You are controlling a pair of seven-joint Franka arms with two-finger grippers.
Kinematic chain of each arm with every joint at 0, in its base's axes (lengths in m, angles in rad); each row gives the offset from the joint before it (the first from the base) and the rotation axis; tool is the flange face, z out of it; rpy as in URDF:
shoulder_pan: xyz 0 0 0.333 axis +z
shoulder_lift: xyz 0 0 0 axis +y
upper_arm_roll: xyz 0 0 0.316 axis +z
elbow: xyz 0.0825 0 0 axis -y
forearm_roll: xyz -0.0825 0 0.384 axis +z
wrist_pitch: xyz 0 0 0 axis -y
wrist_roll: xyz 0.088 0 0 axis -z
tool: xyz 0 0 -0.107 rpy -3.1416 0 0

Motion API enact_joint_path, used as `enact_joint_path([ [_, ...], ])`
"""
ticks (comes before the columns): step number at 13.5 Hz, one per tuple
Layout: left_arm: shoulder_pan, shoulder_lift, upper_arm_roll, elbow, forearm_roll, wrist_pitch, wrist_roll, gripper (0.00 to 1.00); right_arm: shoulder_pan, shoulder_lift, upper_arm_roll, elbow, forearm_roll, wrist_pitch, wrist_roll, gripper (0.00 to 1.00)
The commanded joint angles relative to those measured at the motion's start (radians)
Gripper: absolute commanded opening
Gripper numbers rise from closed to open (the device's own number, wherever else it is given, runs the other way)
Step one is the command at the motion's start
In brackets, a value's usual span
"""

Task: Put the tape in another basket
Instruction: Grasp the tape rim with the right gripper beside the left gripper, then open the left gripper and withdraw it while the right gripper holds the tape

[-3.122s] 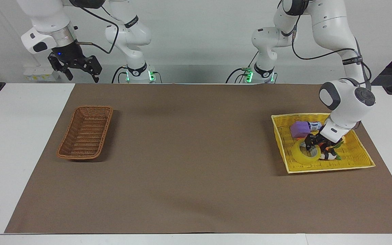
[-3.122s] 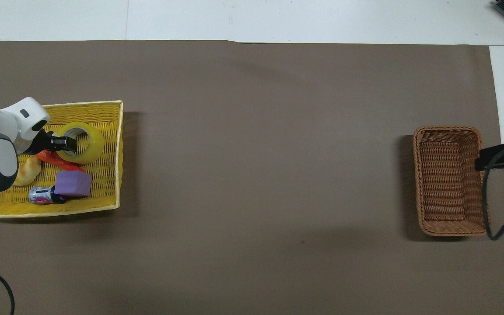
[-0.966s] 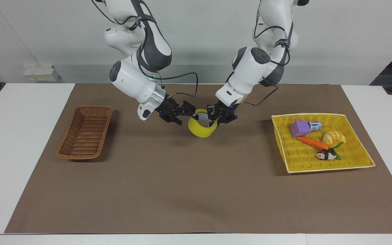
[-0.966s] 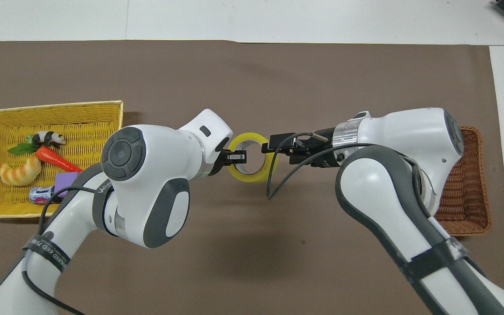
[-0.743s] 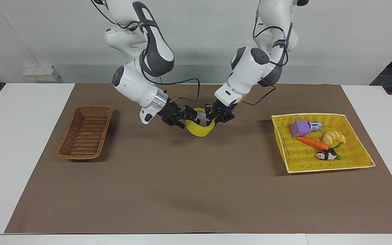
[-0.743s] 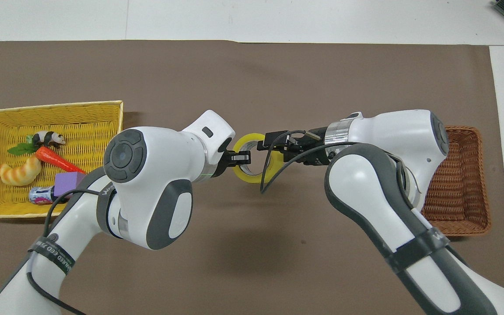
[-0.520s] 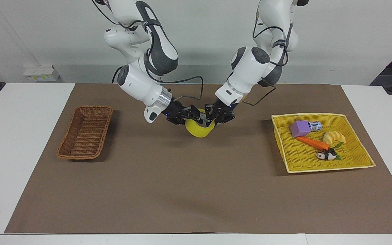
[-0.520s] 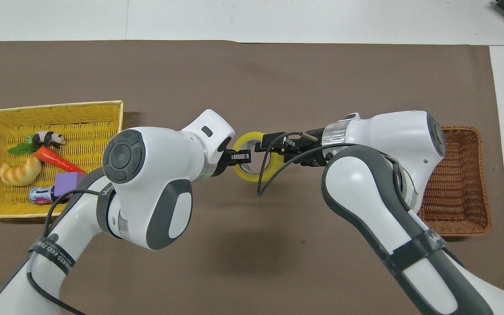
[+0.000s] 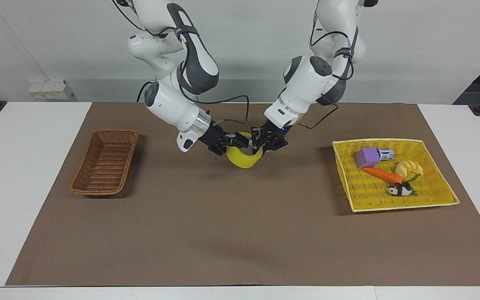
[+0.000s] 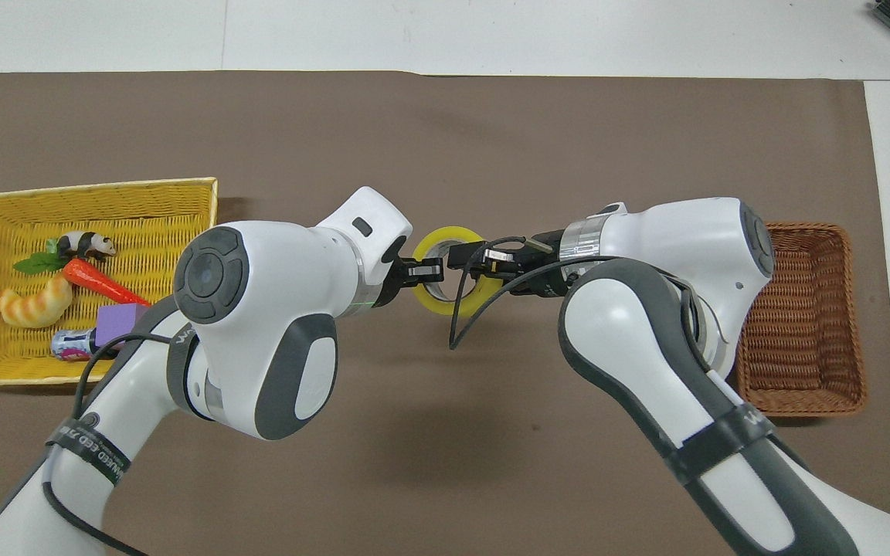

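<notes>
Over the middle of the tabletop [image 9: 240, 233] the two arms meet at the roll of yellow packing tape [image 9: 244, 159], which hangs in the air between them. The left tool [image 9: 261, 146] pinches the roll's wall on the side toward the yellow woven tray [image 9: 444, 199]. The right tool [image 9: 236, 146] has its fingers set across the opposite wall, one inside the core; whether they are pressed tight on it I cannot tell.

I'd judge the roll light and stiff, its hollow ring holding its shape under a pinch. The outer film looks smooth and likely slick, so a hold across the wall, one finger inside the white core, seems surest.

From overhead, the fingers and a black cable [image 10: 468, 316] cross the roll, but most of it is in view, and the left tool's fingers can be made out, though the right tool's fingertips are hard to make out. The brown wicker basket [image 9: 104, 161] sits empty toward the right arm's end; overhead, that arm hides part of its rim.
</notes>
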Motion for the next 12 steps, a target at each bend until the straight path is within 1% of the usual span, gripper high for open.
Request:
enact_joint_path([
  [1,0.02,-0.019,0.021,0.009,-0.016,-0.004,0.006,0.99,0.009,-0.024,-0.004,-0.035,0.007,0.008,0.005,0.0],
  [3,0.04,-0.035,0.024,0.009,-0.005,-0.015,0.015,1.0,0.009,-0.031,-0.005,-0.058,-0.014,0.011,0.004,0.0],
  [4,0.07,-0.045,0.024,0.009,-0.001,-0.039,0.017,1.0,0.007,-0.039,-0.005,-0.072,-0.039,0.011,0.005,0.0],
  [5,0.089,-0.059,0.024,0.009,0.028,-0.067,0.022,1.0,0.007,-0.044,-0.008,-0.086,-0.056,0.014,0.008,0.0],
  [6,0.109,-0.07,0.024,0.011,0.071,-0.088,0.023,1.0,0.006,-0.045,-0.01,-0.095,-0.071,0.013,0.007,0.0],
  [8,0.151,-0.074,0.024,0.015,0.149,-0.098,0.025,1.0,-0.011,-0.045,-0.013,-0.098,-0.163,0.008,0.005,0.0],
  [10,0.216,-0.084,0.024,0.021,0.249,-0.113,0.028,1.0,-0.068,-0.045,-0.013,-0.091,-0.18,0.005,-0.007,0.0],
  [11,0.24,-0.085,0.024,0.038,0.304,-0.13,0.028,1.0,-0.086,-0.048,-0.014,-0.086,-0.183,-0.002,-0.007,0.0],
  [12,0.273,-0.084,0.024,0.058,0.332,-0.159,0.031,1.0,-0.105,-0.051,-0.014,-0.077,-0.194,-0.019,-0.006,0.0],
])
